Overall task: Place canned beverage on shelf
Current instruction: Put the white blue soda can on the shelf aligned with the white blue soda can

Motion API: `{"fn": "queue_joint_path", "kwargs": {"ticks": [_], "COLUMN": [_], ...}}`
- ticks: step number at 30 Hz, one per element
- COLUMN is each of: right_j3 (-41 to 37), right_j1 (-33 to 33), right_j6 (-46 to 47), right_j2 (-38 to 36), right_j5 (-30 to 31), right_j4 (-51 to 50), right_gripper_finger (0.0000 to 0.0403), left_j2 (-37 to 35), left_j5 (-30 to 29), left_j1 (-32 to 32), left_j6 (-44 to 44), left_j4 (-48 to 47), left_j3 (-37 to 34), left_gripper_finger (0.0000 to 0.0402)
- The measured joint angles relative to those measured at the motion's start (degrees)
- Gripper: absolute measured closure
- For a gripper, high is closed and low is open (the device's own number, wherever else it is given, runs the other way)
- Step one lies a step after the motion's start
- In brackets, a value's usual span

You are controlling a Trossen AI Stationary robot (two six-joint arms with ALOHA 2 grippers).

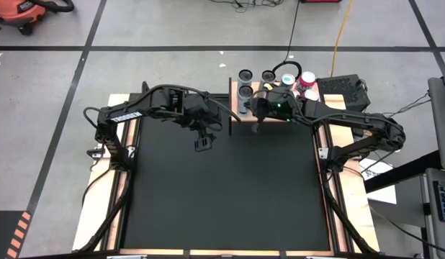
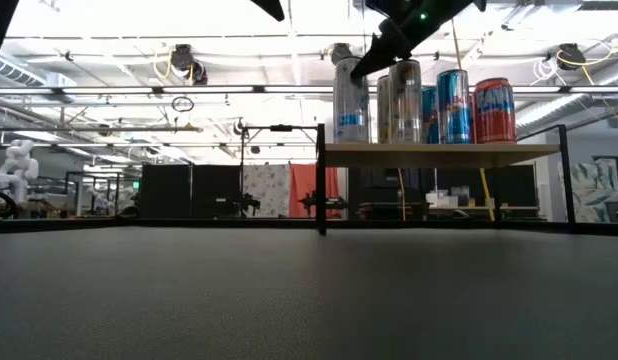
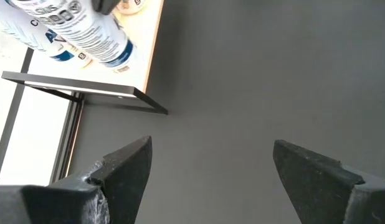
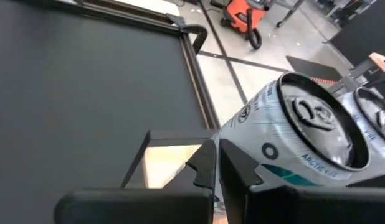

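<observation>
The light wood shelf (image 2: 439, 155) stands on thin black legs at the far edge of the black mat (image 1: 230, 194). Several cans stand upright on its top: three silver ones (image 2: 351, 100), blue ones (image 2: 454, 105) and a red one (image 2: 494, 110). My right gripper (image 1: 257, 128) is shut and empty. It hangs just on the near side of the shelf's left half, in front of the leftmost silver can (image 4: 298, 137). My left gripper (image 3: 211, 168) is open and empty above the mat, left of the shelf (image 3: 152, 50).
The mat (image 2: 289, 290) lies bare between the shelf and the table's near edge. The shelf's black front leg (image 2: 320, 180) stands at its left corner. An orange shop vacuum (image 1: 24, 11) is on the floor beyond the table.
</observation>
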Motion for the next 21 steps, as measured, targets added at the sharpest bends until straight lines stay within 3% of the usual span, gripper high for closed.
{"fn": "queue_joint_path", "kwargs": {"ticks": [9, 21], "right_j3": [0.0, -0.01], "right_j1": [0.2, 0.68], "right_j6": [-0.23, -2.16], "right_j2": [0.08, -6.73], "right_j5": [0.0, 0.76], "right_j4": [2.59, 2.41], "right_gripper_finger": [0.0403, 0.0403], "left_j2": [0.0, 0.0], "left_j5": [0.01, 0.0], "left_j1": [-0.01, -0.01], "left_j6": [-0.02, -0.02], "left_j4": [-0.01, -0.04], "left_j3": [0.0, 0.0], "left_gripper_finger": [0.0068, 0.0068]}}
